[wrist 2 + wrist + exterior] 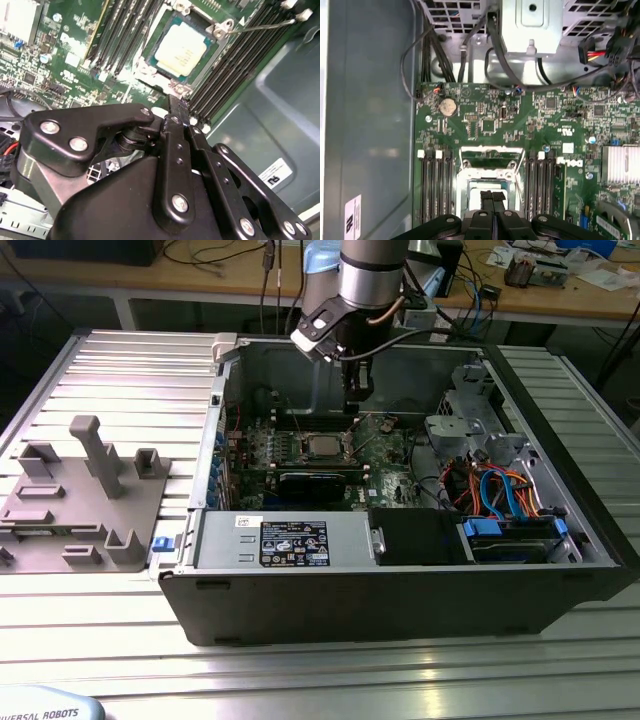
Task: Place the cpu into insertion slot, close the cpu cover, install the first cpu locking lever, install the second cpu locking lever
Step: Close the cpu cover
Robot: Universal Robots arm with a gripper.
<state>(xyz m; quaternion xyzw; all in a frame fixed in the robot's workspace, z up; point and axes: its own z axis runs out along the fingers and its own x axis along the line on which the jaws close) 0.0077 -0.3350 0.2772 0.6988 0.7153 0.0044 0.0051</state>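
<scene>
My 2 black fingers (486, 197) are pressed tight together w/ nothing between them, so my gripper (493, 196) is fully closed and empty. In both wrist views its tips (175, 104) hang over the near edge of the small dark square insertion slot w/ metal rim (214, 47); can't tell if they touch it.

The flat square silvery-grey cpu (181, 50) lies seated in that slot, top face up. In the first wrist view the thin silvery cpu cover frame (492, 152) looks folded back from the slot, green board visible thru its window. 1 thin metal lever rod (260, 25) sticks out at an angle beside the slot.

Long black memory slots (435, 185) run along both sides of the socket on the green motherboard (485, 115).

In the exterior view my gripper (352, 405) reaches down into the open dark-grey computer case (400, 590), just above the cpu (320, 447). The case sits on a ribbed grey metal table (100, 370); a grey plastic fixture (90, 490) is on the exterior view's left, close beside the case.
</scene>
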